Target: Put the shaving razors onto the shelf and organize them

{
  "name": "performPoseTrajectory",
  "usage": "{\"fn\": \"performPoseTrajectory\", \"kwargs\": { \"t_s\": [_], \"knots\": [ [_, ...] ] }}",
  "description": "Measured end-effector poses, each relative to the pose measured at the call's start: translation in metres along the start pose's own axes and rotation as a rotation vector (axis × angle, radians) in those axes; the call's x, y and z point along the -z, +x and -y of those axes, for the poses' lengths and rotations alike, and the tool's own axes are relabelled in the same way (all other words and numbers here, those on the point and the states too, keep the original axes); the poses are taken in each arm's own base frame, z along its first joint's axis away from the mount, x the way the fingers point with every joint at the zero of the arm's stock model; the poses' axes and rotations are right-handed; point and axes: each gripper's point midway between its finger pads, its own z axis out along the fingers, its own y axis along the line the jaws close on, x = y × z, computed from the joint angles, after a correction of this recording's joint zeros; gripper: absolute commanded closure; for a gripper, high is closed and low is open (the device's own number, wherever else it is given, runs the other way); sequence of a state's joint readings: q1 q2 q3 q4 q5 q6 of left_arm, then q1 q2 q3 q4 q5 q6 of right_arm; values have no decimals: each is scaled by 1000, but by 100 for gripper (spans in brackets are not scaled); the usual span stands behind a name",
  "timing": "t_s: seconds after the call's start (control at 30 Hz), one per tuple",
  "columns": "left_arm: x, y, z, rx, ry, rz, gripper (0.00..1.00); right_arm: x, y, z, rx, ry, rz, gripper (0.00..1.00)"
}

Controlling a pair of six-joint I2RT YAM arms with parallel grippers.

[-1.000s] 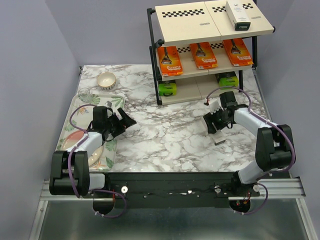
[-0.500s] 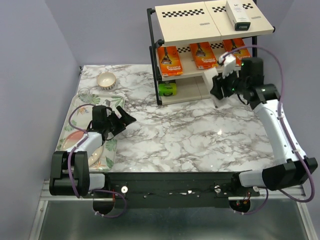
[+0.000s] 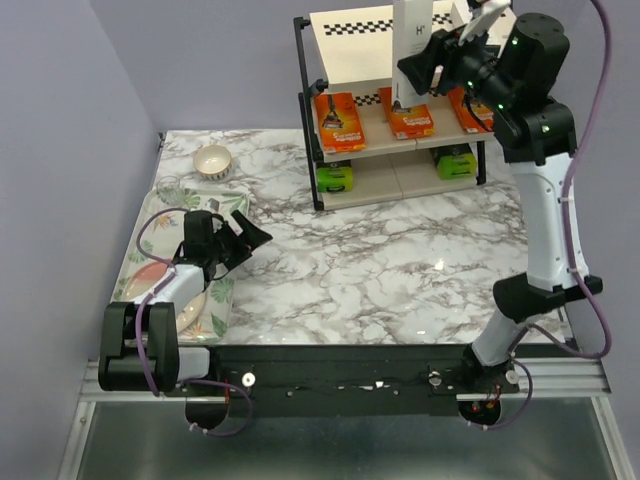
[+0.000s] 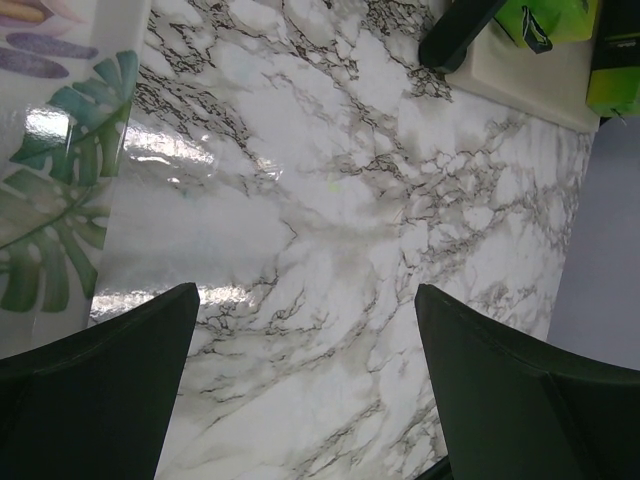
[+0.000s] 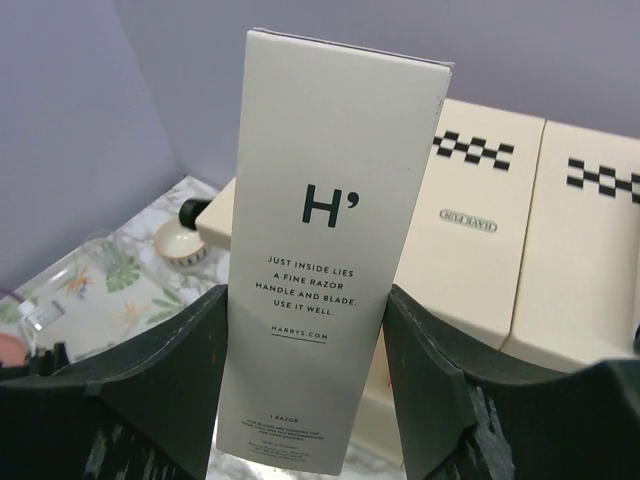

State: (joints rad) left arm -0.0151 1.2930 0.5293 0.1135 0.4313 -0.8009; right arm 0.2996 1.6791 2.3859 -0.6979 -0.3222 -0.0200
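Note:
A slim white razor box [image 3: 411, 35] stands upright in the air above the front edge of the shelf's top board [image 3: 352, 55], with my right gripper [image 3: 416, 78] shut on its lower half. In the right wrist view the box [image 5: 335, 200] sits between both fingers [image 5: 170, 370], and the top board [image 5: 480, 250] lies behind it. Three orange razor packs [image 3: 340, 120] lie on the middle tier. Two black and lime packs [image 3: 335, 178] lie on the bottom tier. My left gripper [image 3: 246, 232] is open and holds nothing, low over the marble table [image 4: 320, 200] by the tray's right edge.
A floral tray [image 3: 150, 275] lies at the left, under the left arm. A small white bowl [image 3: 212, 160] stands behind it at the far left. The shelf's black frame post [image 3: 302, 100] rises at its left front corner. The purple wall stands close behind the shelf.
My right arm has carried the white razor box from beside the shelf's lower tiers up to the top board. The left arm has not moved.

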Motion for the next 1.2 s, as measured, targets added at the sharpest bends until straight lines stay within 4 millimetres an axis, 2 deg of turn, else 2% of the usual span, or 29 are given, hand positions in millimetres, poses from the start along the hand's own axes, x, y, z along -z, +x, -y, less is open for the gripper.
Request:
{"fn": "performPoseTrajectory", "kwargs": {
  "t_s": [0.03,0.13,0.3,0.47,0.63,0.83,0.97,1.07,1.13,1.17,1.2],
  "knots": [
    [0,0,0,0,0,1,2,-9,-4,1,-4,7,16,30],
    [0,0,0,-2,2,3,2,-40,5,-2,-26,10,17,28],
    [1,5,-5,-8,-4,-3,2,-87,28,7,-35,52,16,29],
    [1,8,-8,-16,-7,-6,2,-117,28,23,-20,98,89,30],
    [1,8,-8,-19,-7,-6,2,-132,29,32,-16,128,125,29],
    [2,7,-6,-27,0,2,2,-129,17,34,0,138,168,25],
    [4,5,2,-111,22,2,2,-116,11,32,33,140,164,20],
    [1,7,29,-232,77,-18,2,-89,10,28,68,146,153,17],
    [-2,14,52,-357,128,-38,2,-58,19,22,100,150,132,15],
    [-5,24,71,-439,171,-63,2,-41,24,17,111,148,126,14],
    [-6,28,79,-498,190,-75,2,-19,29,11,128,143,145,14]
  ]
}}
